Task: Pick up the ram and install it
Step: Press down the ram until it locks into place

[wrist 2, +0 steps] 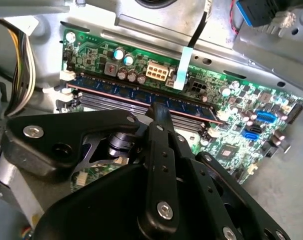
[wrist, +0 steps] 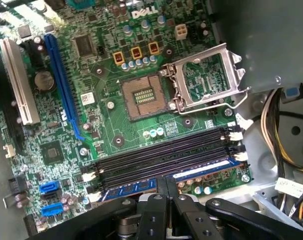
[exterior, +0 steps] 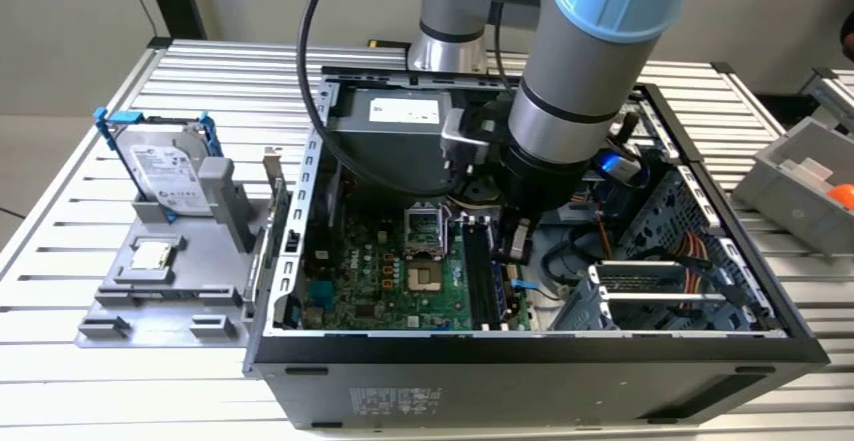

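Note:
The ram point(wrist: 201, 172) is a long blue stick standing on edge in the outermost of the black memory slots point(wrist: 161, 152) on the green motherboard. My gripper point(wrist: 167, 189) is shut with nothing between its black fingers, their tips together at the ram's top edge near its middle. In the second wrist view the ram point(wrist 2: 121, 92) runs along its slot with white latches at its ends, and the closed fingertips are at its top edge. In the exterior view the gripper point(exterior: 515, 246) reaches down inside the open computer case point(exterior: 534, 356), over the slots.
The processor socket point(wrist: 141, 95) lies open with its metal frame raised. A grey power supply point(exterior: 400, 121) and cables crowd the case beside the arm. In the exterior view's left, a grey stand holds a hard drive point(exterior: 167, 166) and a small chip point(exterior: 154, 254). A grey bin point(exterior: 801, 176) sits right.

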